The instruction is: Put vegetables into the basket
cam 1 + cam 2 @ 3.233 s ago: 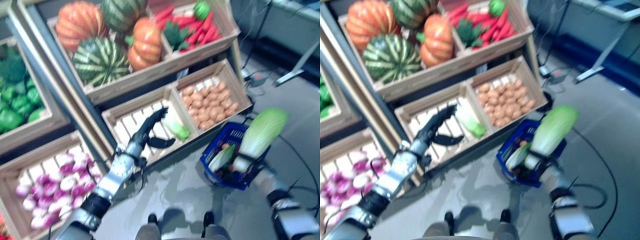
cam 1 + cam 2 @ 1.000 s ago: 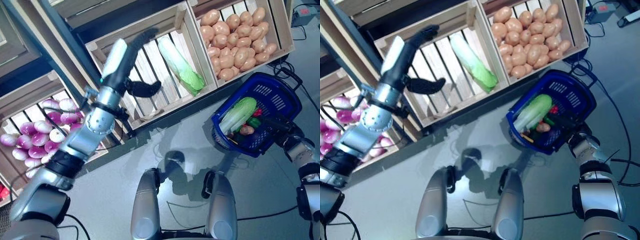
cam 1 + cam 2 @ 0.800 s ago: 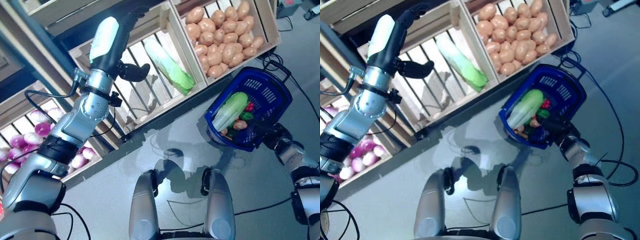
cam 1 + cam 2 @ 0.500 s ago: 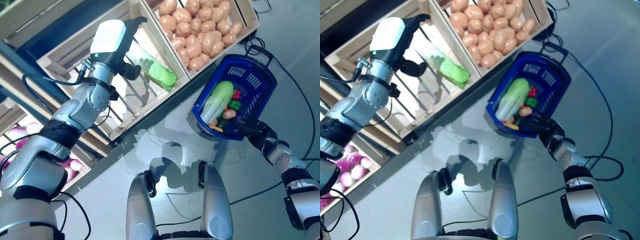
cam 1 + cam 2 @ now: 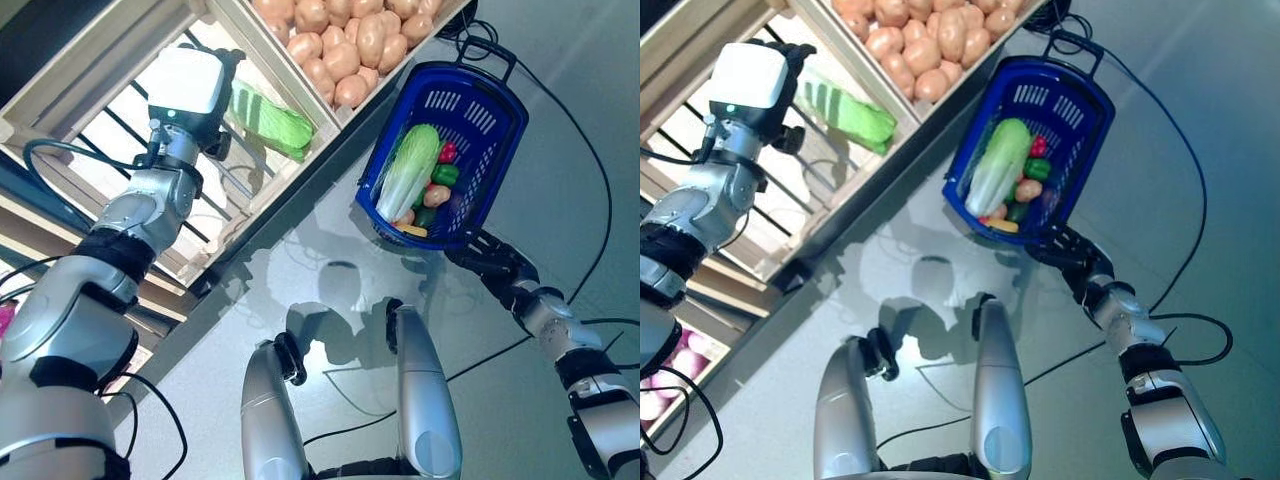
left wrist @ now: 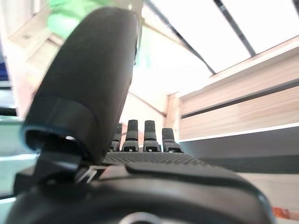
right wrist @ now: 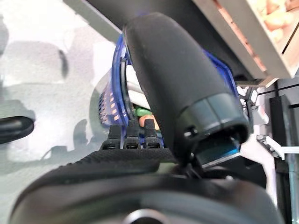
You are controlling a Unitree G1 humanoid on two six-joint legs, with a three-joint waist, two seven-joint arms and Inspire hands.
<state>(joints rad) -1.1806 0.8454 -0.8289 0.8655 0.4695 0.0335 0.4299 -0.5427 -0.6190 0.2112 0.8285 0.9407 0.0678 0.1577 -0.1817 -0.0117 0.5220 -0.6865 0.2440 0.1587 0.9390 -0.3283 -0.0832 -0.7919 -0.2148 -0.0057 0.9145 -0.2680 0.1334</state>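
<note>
A blue basket [image 5: 492, 165] stands on the grey floor, holding a pale napa cabbage [image 5: 408, 172], red and green peppers and a few small pieces. My right hand [image 5: 492, 262] is open just outside the basket's near rim, its fingers [image 7: 128, 135] pointing at the blue wall [image 7: 105, 100] and holding nothing. My left hand [image 5: 188, 85] hangs open over a slatted wooden crate [image 5: 120, 135], close beside a second green cabbage [image 5: 270, 113] that lies in it. That cabbage shows as a green blur [image 6: 70, 11] past the thumb in the left wrist view.
A crate of potatoes [image 5: 335, 35] adjoins the cabbage crate, right behind the basket. Purple onions [image 5: 660, 395] show in a lower crate at the far left. Wooden shelf edges run diagonally between the crates.
The camera has tilted down and the picture shifted. The cabbage my right hand held above the basket now lies in it, and the hand is empty. My left hand has drawn nearer the crate's cabbage.
</note>
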